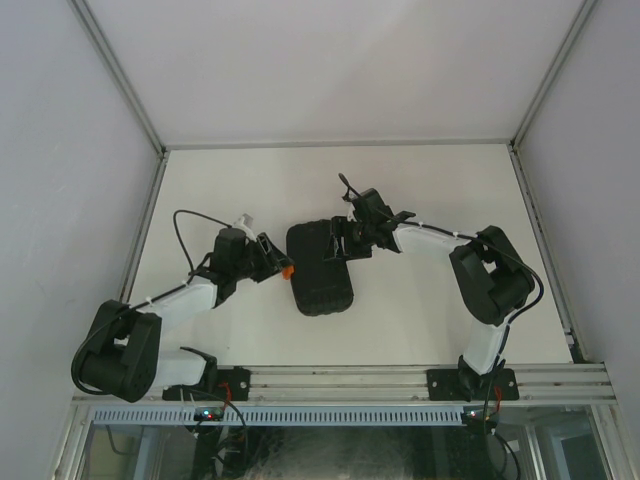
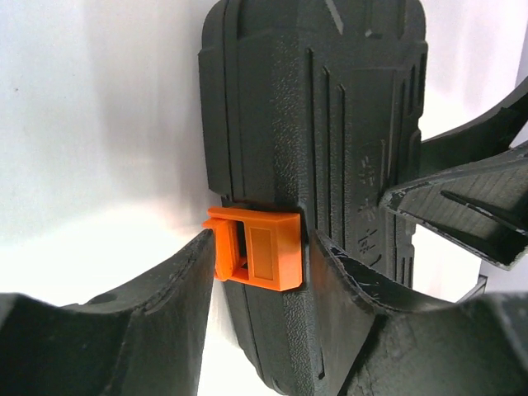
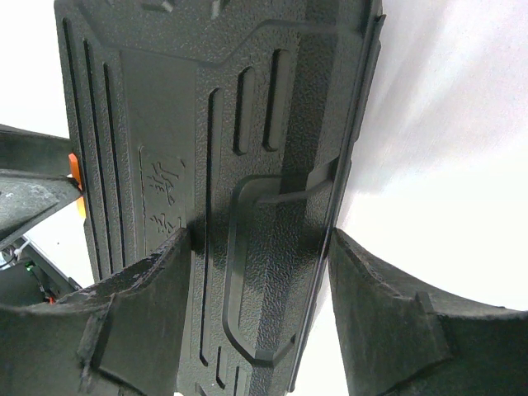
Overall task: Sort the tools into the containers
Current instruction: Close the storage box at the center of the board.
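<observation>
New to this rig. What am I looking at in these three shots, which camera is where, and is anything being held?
Two robot arms are bolted at the near edge of a white table. The overhead picture looks down from behind them. The other two come from a camera on each wrist, so the dark wedges at the bottom are that arm's own fingers. On the table lies a closed black tool case with an orange latch. No loose tools show. The left gripper has a finger on either side of the latch; whether it squeezes I cannot tell. The right gripper is closed on the case's opposite long edge, one finger over the lid.
</observation>
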